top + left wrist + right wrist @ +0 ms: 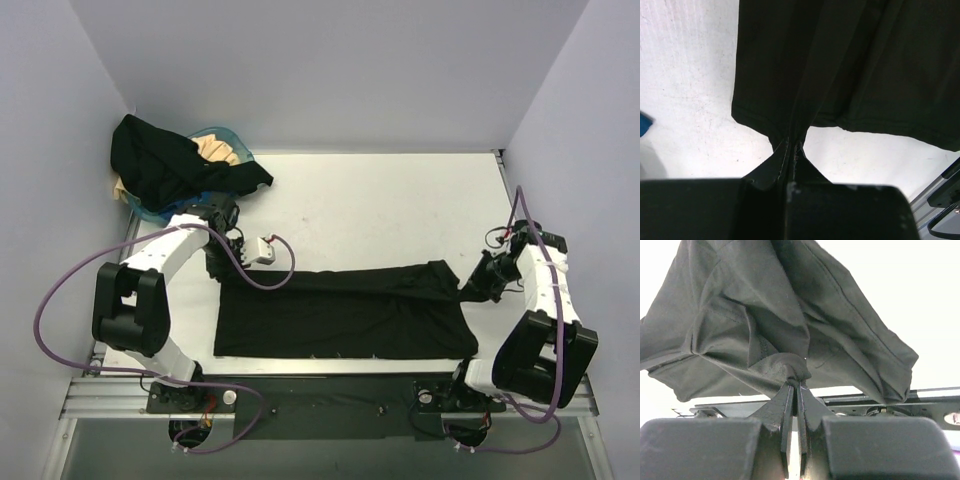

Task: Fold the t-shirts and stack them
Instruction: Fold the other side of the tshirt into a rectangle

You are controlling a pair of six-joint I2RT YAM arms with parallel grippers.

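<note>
Top external: one black t-shirt [340, 315], left hand [792, 146] and right hand [795, 383] each clamped tight on an opposite end

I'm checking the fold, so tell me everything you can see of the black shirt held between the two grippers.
The black t-shirt is plain, soft, matte cloth with stitched hems, spread wide across the near part of the white table. Its far edge is pulled into a creased band. The left gripper is shut on its left corner, the right gripper on a bunched right corner. Its near edge lies by the table's front edge.
</note>
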